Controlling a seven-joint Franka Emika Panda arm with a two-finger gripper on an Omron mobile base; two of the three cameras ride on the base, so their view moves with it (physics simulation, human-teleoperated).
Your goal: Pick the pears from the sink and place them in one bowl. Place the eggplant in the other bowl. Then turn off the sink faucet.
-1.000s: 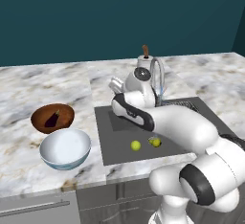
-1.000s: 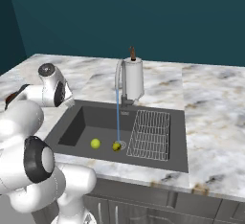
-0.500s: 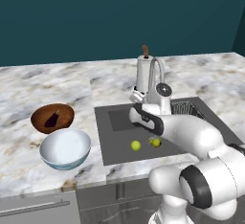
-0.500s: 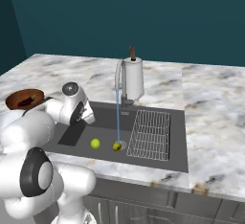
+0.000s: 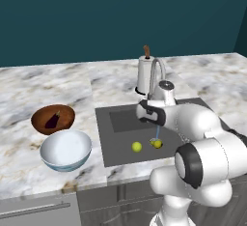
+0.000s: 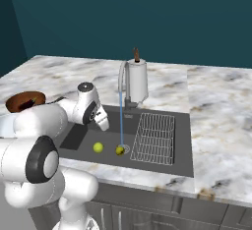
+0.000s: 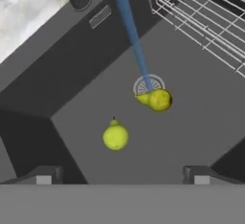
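- The eggplant (image 5: pixel 52 120) already lies in the wooden bowl (image 5: pixel 53 119); the white and blue bowl (image 5: pixel 66 149) sits beside it.
- Gripper (image 7: pixel 122 175) hovers over the sink (image 6: pixel 78 134), fingers spread, grasping nothing.
- Two pears: one (image 7: pixel 115 137) on the bare floor, one (image 7: pixel 158 99) at the drain under the water stream (image 7: pixel 132 36). Both are probably light, firm and slippery when wet; pinching across the fat belly looks best.

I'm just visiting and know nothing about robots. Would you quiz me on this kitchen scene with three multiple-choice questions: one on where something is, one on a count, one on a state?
1. Where is the eggplant?
A. in the sink
B. in the brown wooden bowl
C. in the white and blue bowl

2. How many pears lie in the sink?
A. one
B. two
C. three

3. What is the faucet doing?
A. running
B. shut off
C. lying detached

Answers: 1 B, the dark vegetable rests in the brown wooden bowl. 2 B, one pear sits apart and the other pear is at the drain. 3 A, a blue stream falls from the spout.
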